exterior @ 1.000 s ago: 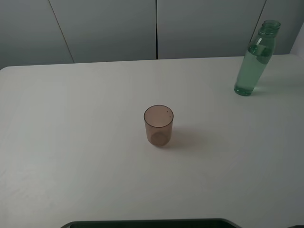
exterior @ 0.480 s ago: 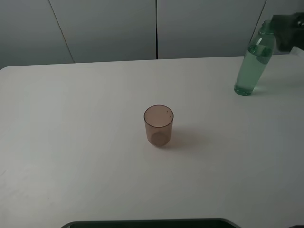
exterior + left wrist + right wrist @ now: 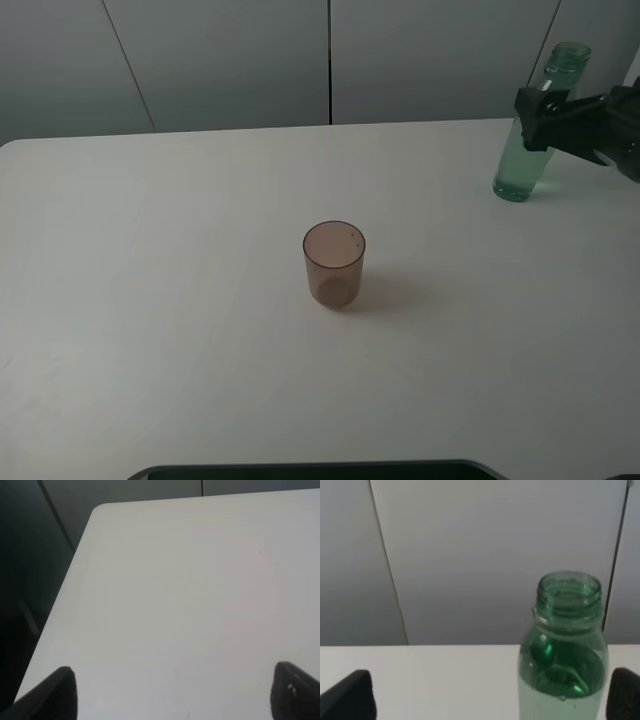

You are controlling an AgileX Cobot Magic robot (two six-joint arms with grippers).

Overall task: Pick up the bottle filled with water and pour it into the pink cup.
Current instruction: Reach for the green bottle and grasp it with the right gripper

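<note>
Gripper on left arm: the left gripper hangs over a bare corner of the white flat table. Its jaws are spread wide and it holds nothing. It does not show in the high view.
Cup: the small translucent brownish-pink plastic tumbler, that is the pink cup, stands upright near the middle of the table. It looks empty, and it is well apart from both grippers.
Bottle: the tall slim translucent green plastic bottle stands upright at the far right of the table, near the back edge. It has no cap, there is water inside, and its long axis is vertical.
Gripper on right arm: the right gripper reaches in from the right side at the height of the bottle's upper body. Its jaws are spread wide and it grips nothing yet.
Deciding relation: the bottle lies straight ahead of the right gripper, but off centre, much closer to one finger than to the other. I cannot tell if a finger already touches it.
Nearer arm: the right one, clearly.
Next move, in my judgement: bring the jaws centred around the body, then close them on it.
</note>
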